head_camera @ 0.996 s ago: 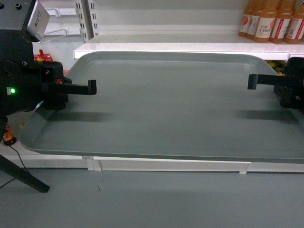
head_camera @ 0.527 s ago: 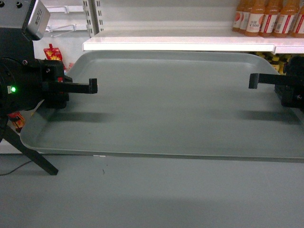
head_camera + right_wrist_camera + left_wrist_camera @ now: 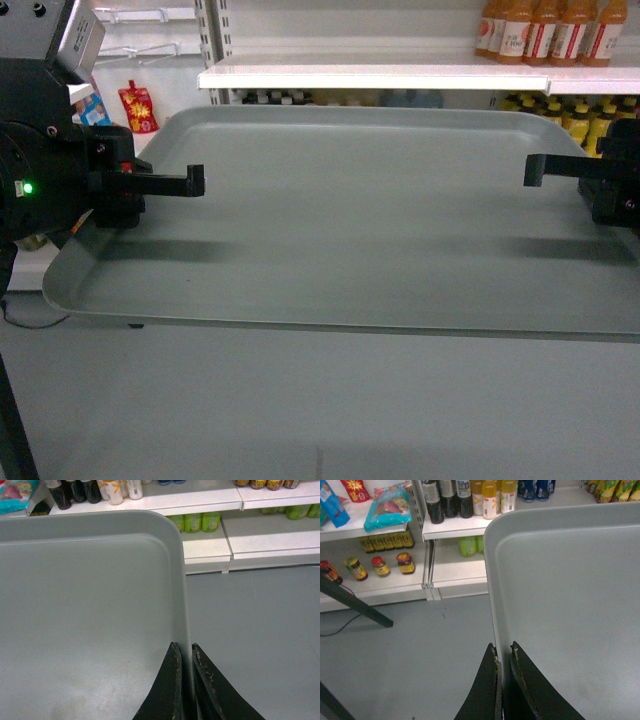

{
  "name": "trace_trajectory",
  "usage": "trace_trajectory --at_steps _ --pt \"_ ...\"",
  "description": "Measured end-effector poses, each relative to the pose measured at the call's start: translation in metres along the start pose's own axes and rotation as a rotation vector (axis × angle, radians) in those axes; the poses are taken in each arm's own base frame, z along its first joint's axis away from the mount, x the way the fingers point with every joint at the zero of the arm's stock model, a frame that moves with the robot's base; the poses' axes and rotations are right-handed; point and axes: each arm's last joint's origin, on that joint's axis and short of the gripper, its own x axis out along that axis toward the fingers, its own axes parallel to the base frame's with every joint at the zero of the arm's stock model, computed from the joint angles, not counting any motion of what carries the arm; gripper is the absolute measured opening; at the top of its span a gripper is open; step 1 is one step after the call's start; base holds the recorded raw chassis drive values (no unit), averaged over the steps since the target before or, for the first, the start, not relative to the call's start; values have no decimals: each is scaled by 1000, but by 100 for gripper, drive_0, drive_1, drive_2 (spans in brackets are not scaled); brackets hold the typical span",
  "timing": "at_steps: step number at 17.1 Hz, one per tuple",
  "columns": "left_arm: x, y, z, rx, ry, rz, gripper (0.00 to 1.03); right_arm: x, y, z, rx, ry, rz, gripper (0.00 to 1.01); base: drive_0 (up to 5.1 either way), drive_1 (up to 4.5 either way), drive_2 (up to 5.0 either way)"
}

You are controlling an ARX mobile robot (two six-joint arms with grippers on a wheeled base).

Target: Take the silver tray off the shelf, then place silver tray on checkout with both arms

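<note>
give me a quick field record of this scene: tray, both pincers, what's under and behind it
tray: silver tray, level, nothing on it
left pincer: left pincer shut on the tray's left rim
right pincer: right pincer shut on the tray's right rim
under tray: grey floor, no shelf board beneath it
behind tray: white shelf with orange drink bottles
checkout: not in view
stage: tray is off the shelf, carried by both arms
</note>
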Motion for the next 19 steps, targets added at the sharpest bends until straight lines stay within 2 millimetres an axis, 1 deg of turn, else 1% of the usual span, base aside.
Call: trace_trajectory --at_steps 19 --pt "0 0 0 0 -3 0 4 0 0 0 0 -1 0 3 7 -417 431"
